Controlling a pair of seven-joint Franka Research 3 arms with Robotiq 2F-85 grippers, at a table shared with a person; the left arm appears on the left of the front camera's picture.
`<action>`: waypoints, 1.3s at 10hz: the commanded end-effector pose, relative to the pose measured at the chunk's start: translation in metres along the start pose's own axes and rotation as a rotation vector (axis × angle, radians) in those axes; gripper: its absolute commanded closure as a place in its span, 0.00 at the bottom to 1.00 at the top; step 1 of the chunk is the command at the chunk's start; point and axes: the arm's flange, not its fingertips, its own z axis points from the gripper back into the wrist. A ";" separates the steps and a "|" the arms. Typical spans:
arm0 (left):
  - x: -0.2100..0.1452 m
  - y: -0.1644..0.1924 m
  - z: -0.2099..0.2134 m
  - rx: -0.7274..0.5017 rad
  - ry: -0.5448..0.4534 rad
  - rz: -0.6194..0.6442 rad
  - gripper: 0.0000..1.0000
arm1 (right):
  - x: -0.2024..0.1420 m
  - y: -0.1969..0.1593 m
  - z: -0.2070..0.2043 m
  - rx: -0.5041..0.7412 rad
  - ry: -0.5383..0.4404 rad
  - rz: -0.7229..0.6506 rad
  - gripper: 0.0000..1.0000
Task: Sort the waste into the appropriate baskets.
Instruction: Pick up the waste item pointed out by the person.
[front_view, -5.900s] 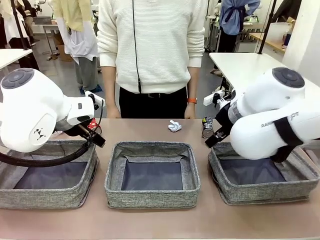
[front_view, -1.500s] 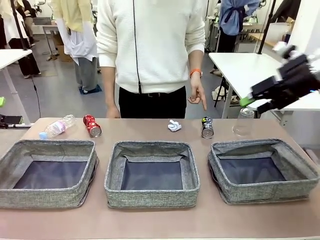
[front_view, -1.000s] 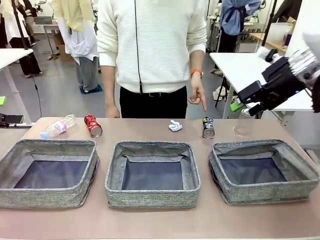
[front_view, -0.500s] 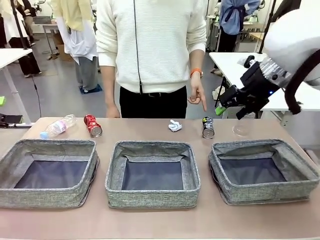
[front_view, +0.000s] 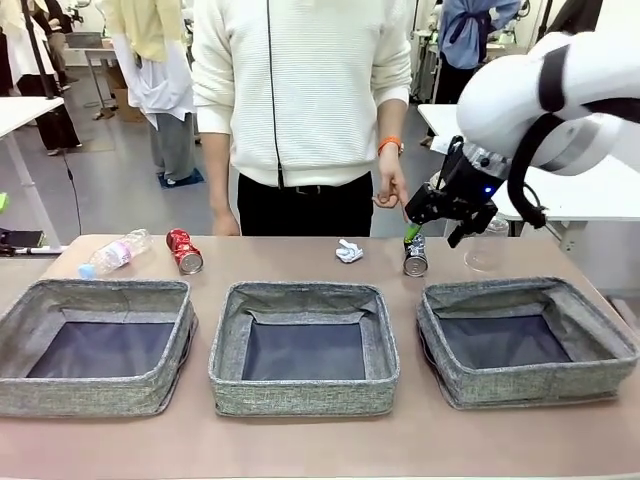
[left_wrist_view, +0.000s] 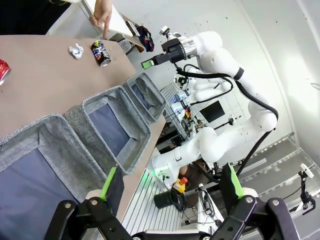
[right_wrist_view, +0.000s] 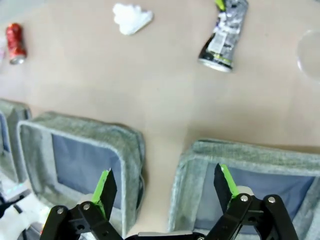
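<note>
Along the far side of the table lie a clear bottle (front_view: 115, 253), a red can (front_view: 184, 251), a white paper wad (front_view: 349, 251), a crushed dark can (front_view: 415, 258) and a clear cup (front_view: 486, 245). Three grey baskets stand in a row: left (front_view: 100, 290), middle (front_view: 300, 292), right (front_view: 520, 288). My right gripper (front_view: 433, 232) hangs open well above the table, short of the crushed can (right_wrist_view: 220, 37), holding nothing. In its wrist view the right gripper (right_wrist_view: 165, 184) looks down on the middle and right baskets, with the paper wad (right_wrist_view: 131, 17) beyond them. My left gripper (left_wrist_view: 170, 182) is open and empty, off beyond the baskets' left end.
A person in a white sweater stands at the far edge, one hand (front_view: 392, 195) pointing a finger down near the crushed can, close to my right gripper. A strip of bare table runs between the litter and the baskets. Another table stands behind at the right.
My right arm has swung in from the far right, leftwards and down, towards the crushed can. The person's hand has moved to point down near the can, and the litter has stayed put.
</note>
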 end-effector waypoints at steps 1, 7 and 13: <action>0.001 -0.002 0.000 -0.014 -0.004 -0.022 0.00 | 0.017 0.008 -0.012 -0.057 -0.016 -0.050 0.00; 0.001 -0.002 0.000 -0.014 -0.004 -0.022 0.00 | 0.069 -0.023 -0.095 -0.140 -0.088 -0.183 0.00; 0.001 -0.002 0.000 -0.014 -0.004 -0.022 0.00 | 0.099 -0.043 -0.137 -0.167 -0.147 -0.230 0.00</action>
